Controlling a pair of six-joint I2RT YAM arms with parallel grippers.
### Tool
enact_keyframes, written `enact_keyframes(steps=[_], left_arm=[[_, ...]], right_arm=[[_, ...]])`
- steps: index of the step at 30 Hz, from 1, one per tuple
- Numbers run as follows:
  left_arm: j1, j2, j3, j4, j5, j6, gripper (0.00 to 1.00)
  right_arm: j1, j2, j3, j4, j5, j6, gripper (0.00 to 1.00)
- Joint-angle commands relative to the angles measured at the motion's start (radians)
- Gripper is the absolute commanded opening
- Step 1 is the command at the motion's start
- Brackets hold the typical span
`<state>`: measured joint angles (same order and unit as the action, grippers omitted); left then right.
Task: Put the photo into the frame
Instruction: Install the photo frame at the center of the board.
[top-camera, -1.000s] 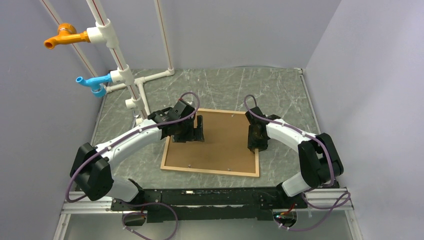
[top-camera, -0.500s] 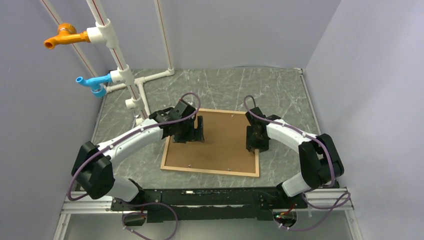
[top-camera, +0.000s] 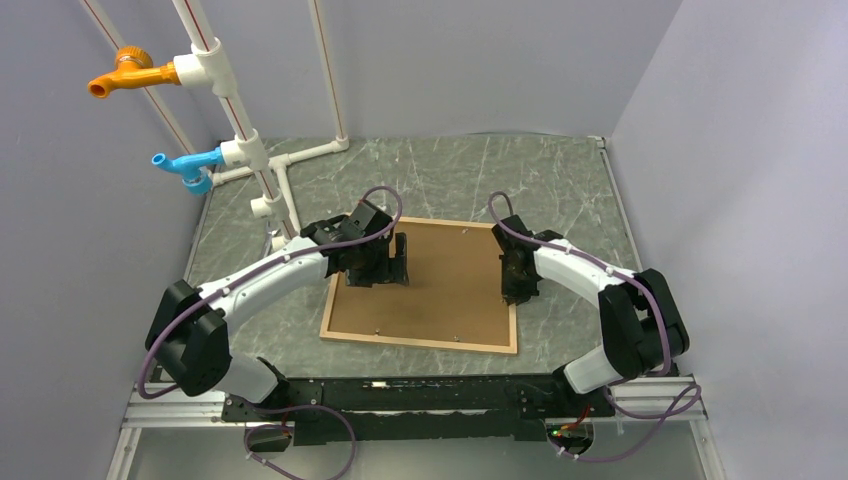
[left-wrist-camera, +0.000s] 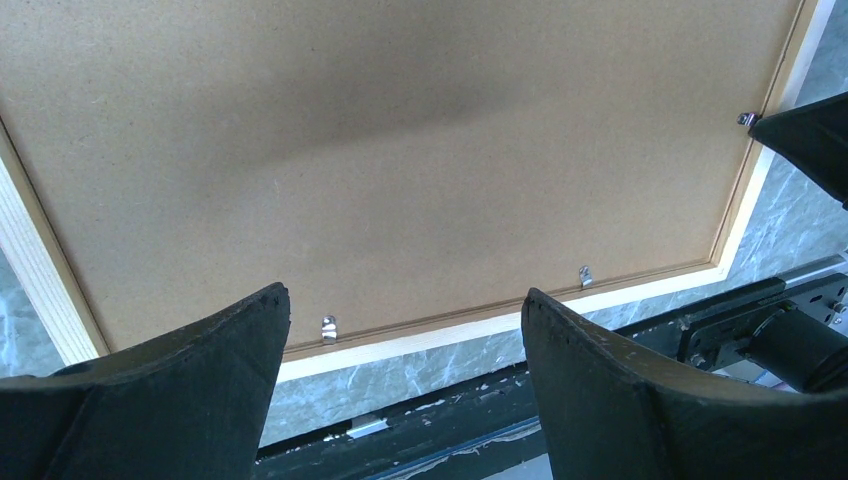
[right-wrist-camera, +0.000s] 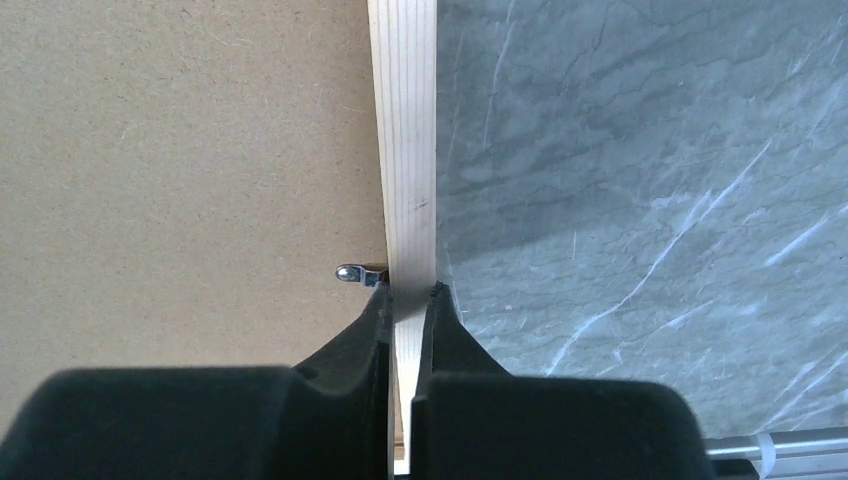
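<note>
Frame (top-camera: 420, 343) lies back-up in the middle of the marble table (top-camera: 450, 180), with the brown backing board (top-camera: 440, 290) seated inside it. We cannot see the photo, since the board covers the opening.

Left gripper (left-wrist-camera: 405, 300) hangs over the board toward the frame's 10 o'clock corner. Its jaws are spread wide and nothing is between them.

Right gripper (right-wrist-camera: 407, 290) is at the frame's 3 o'clock edge, jaws drawn almost together with only a sliver of gap. Its tips are on either side of the pale wood strip, just beside a small metal tab (right-wrist-camera: 350, 272). We see the wood clamped between the tips.
</note>
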<state>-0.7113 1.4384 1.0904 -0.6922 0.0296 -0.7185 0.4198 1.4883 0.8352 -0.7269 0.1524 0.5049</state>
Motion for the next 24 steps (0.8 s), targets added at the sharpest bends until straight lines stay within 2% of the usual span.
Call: enact_keyframes(steps=[1,6,8,11,12,14,19,24], left_arm=[[-0.006,0.004,0.023,0.02,0.003,0.005,0.88],[-0.005,0.005,0.022,0.018,0.001,0.005,0.89],[-0.006,0.005,0.022,0.016,-0.002,0.004,0.89],[-0.006,0.008,0.023,0.016,-0.002,0.006,0.89],[-0.005,0.009,0.024,0.017,-0.001,0.007,0.89],[-0.005,0.013,0.025,0.016,0.003,0.011,0.89],[-0.018,0.011,0.025,0.027,0.011,0.033,0.88],[-0.083,0.007,0.008,0.07,0.005,0.106,0.88]], right_arm=[[0.005,0.024,0.005,0.017,0.028,0.025,0.0],[0.005,0.009,0.023,0.006,0.022,0.024,0.0],[0.005,-0.012,0.027,0.0,0.017,0.02,0.03],[0.002,-0.051,0.024,-0.002,0.003,0.018,0.36],[0.001,-0.061,0.02,-0.001,-0.004,0.018,0.44],[-0.006,-0.079,0.009,0.006,-0.026,0.018,0.52],[-0.014,-0.089,-0.028,-0.003,-0.058,0.031,0.52],[-0.013,-0.116,-0.071,0.008,-0.145,0.054,0.51]])
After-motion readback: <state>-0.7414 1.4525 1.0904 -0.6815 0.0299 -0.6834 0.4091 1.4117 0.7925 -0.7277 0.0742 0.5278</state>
